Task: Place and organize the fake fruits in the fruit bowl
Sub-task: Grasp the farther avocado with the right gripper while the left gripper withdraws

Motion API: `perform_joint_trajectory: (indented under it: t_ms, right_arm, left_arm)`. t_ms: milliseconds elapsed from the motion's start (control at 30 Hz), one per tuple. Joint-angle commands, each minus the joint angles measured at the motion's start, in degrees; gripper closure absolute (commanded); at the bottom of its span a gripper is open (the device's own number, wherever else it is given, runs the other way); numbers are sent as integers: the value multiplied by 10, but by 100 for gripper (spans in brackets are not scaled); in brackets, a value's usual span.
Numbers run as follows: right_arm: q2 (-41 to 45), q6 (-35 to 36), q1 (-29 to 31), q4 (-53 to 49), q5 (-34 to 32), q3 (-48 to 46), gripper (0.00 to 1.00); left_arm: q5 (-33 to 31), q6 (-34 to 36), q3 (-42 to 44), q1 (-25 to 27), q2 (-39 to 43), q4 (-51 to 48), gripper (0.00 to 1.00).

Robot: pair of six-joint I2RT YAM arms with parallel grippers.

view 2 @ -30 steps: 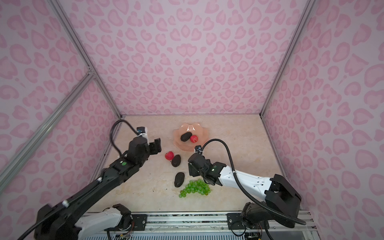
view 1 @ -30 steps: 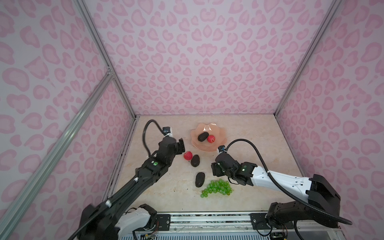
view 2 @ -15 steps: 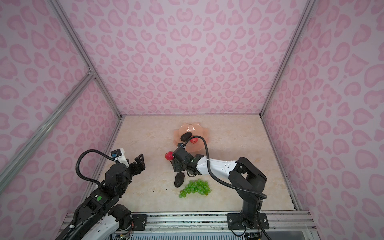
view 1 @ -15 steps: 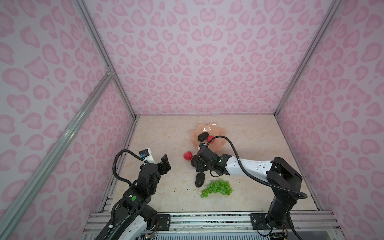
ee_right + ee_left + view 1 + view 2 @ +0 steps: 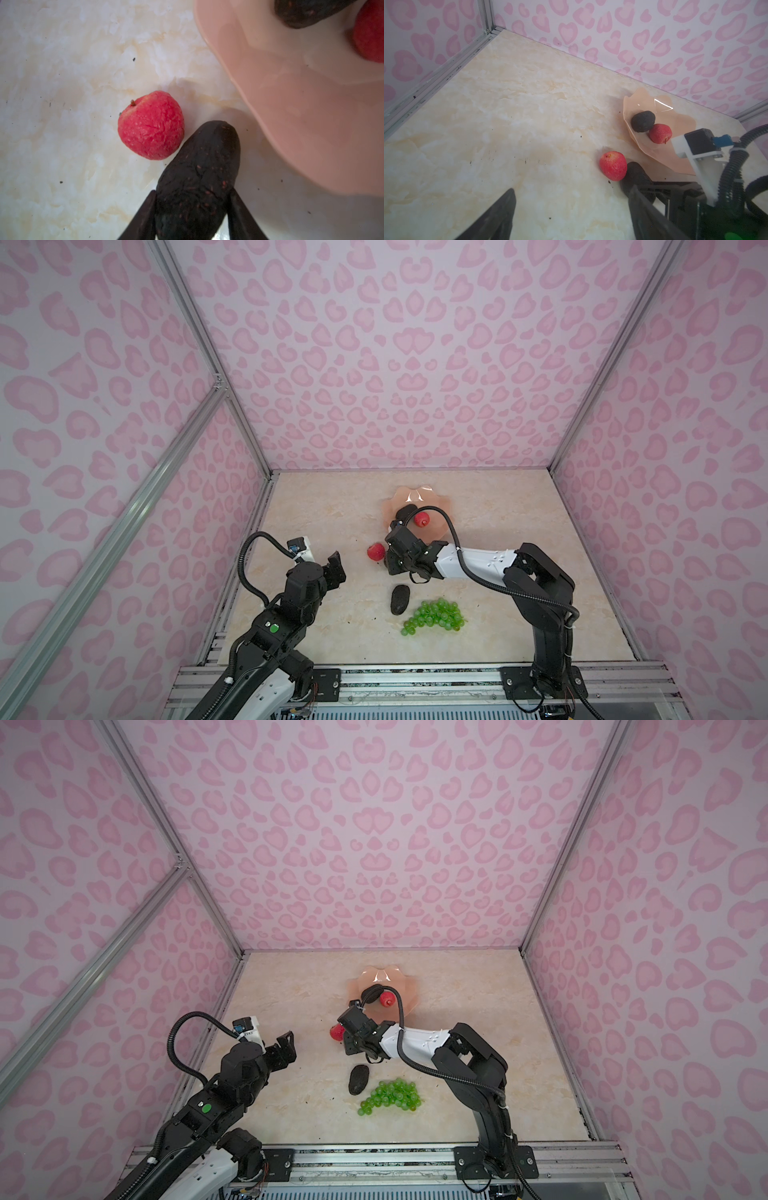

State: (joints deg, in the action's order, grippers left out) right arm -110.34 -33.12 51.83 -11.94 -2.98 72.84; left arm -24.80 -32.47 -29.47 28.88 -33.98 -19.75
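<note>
The peach-pink fruit bowl [image 5: 415, 493] [image 5: 643, 99] holds one dark avocado [image 5: 405, 512] and one red apple [image 5: 422, 519]. Just in front of it, my right gripper [image 5: 390, 566] [image 5: 193, 192] is shut on a second avocado [image 5: 197, 182] that lies on the table, a finger pressed to each side. A loose apple [image 5: 375, 551] [image 5: 151, 125] touches that avocado's left side. Nearer the front lie a third avocado [image 5: 400, 599] and the green grapes [image 5: 434, 616]. My left gripper [image 5: 334, 568] [image 5: 572, 207] hovers open and empty, left of the fruits.
Pink patterned walls close in the marble table [image 5: 332, 510] on three sides. An aluminium rail [image 5: 415, 680] runs along the front edge, with both arm bases on it. The right arm's cable [image 5: 453, 531] loops over the bowl's near rim.
The right gripper has moved left to the avocado beside the loose apple and closed on it. The left arm has drawn back from the apple toward the front left, still open.
</note>
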Motion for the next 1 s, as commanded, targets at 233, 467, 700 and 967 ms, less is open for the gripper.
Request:
perform_joint_trajectory:
  t_ms: [233,467,700,967]
  right_arm:
    - [209,63,-78,-25,-63,-73,62]
    - [174,100,-129,-50,1,-14,64]
    - [167,91,-141,-27,-4,-28,65]
    - [103,97,-189,-5,26,6,65]
  left_arm:
    - [23,6,-14,-1,-61,34,14]
    - [42,1,-31,-1,-100,33,14]
    - [46,-1,-23,-1,-91,34,14]
    - [56,1,-33,-1,-111,38,14]
